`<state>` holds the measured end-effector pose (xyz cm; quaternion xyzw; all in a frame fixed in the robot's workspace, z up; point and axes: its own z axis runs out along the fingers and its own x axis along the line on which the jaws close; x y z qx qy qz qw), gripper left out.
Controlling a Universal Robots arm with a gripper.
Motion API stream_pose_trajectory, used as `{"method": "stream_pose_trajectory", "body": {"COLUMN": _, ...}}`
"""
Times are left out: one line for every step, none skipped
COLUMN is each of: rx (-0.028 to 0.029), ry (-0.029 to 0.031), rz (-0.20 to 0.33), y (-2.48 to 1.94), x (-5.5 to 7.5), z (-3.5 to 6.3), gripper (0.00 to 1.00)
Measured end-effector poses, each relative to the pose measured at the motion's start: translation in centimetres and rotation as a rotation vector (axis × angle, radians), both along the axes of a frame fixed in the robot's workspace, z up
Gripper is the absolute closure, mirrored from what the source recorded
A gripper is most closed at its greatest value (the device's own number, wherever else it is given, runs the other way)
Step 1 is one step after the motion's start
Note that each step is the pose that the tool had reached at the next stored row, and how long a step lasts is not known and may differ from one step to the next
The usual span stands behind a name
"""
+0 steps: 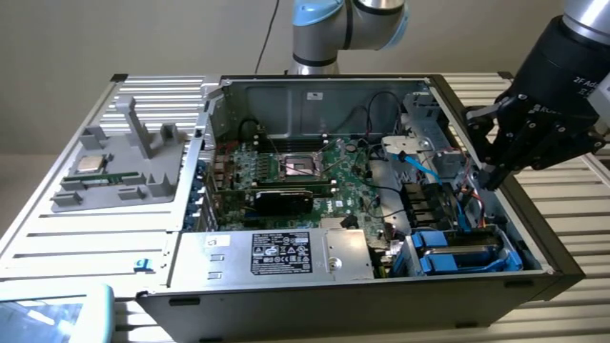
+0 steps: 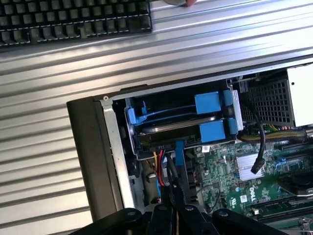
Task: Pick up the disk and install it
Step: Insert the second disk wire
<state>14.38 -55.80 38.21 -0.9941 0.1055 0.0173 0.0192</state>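
The disk [image 1: 464, 248], silver-grey in its bright blue carrier, lies inside the drive bay at the front corner of the open computer case [image 1: 358, 296], on the exterior view's right. In the wrist view the disk [image 2: 171, 128] sits in the bay with blue clips around it. My gripper [image 1: 490, 176] hangs over the case's side wall on the exterior view's right, above and behind the bay, apart from the disk. Its fingers [image 2: 161, 215] are shut together with nothing between them, over red and black cables beside the bay.
A silver box with a black label [image 1: 281, 254] fills the case's front. The motherboard [image 1: 305, 171] lies behind it. A grey fixture [image 1: 114, 168] holding a small square chip [image 1: 91, 164] stands on the slatted table at the exterior view's left. A black keyboard [image 2: 73, 19] lies in front of the case.
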Motion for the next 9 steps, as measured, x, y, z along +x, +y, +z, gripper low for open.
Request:
{"method": "stream_pose_trajectory", "body": {"rx": 0.0001, "ry": 0.0000, "rz": 0.000, "y": 0.19, "x": 0.00, "z": 0.00, "gripper": 0.89}}
{"method": "stream_pose_trajectory", "body": {"rx": -0.0001, "ry": 0.0000, "rz": 0.001, "y": 0.37, "x": 0.00, "z": 0.01, "gripper": 0.89}}
{"method": "stream_pose_trajectory", "body": {"rx": 0.0006, "ry": -0.0001, "rz": 0.002, "y": 0.43, "x": 0.00, "z": 0.00, "gripper": 0.89}}
{"method": "stream_pose_trajectory", "body": {"rx": 0.0021, "ry": 0.0000, "rz": 0.002, "y": 0.42, "x": 0.00, "z": 0.01, "gripper": 0.89}}
{"method": "stream_pose_trajectory", "body": {"rx": 0.0028, "ry": 0.0000, "rz": 0.002, "y": 0.42, "x": 0.00, "z": 0.00, "gripper": 0.89}}
{"method": "stream_pose_trajectory", "body": {"rx": 0.0029, "ry": 0.0000, "rz": 0.002, "y": 0.42, "x": 0.00, "z": 0.00, "gripper": 0.89}}
{"method": "stream_pose_trajectory", "body": {"rx": 0.0029, "ry": 0.0000, "rz": 0.002, "y": 0.43, "x": 0.00, "z": 0.00, "gripper": 0.89}}
{"method": "stream_pose_trajectory", "body": {"rx": 0.0032, "ry": 0.0000, "rz": 0.002, "y": 0.43, "x": 0.00, "z": 0.00, "gripper": 0.89}}
{"method": "stream_pose_trajectory", "body": {"rx": 0.0040, "ry": 0.0000, "rz": 0.002, "y": 0.43, "x": 0.00, "z": 0.01, "gripper": 0.89}}
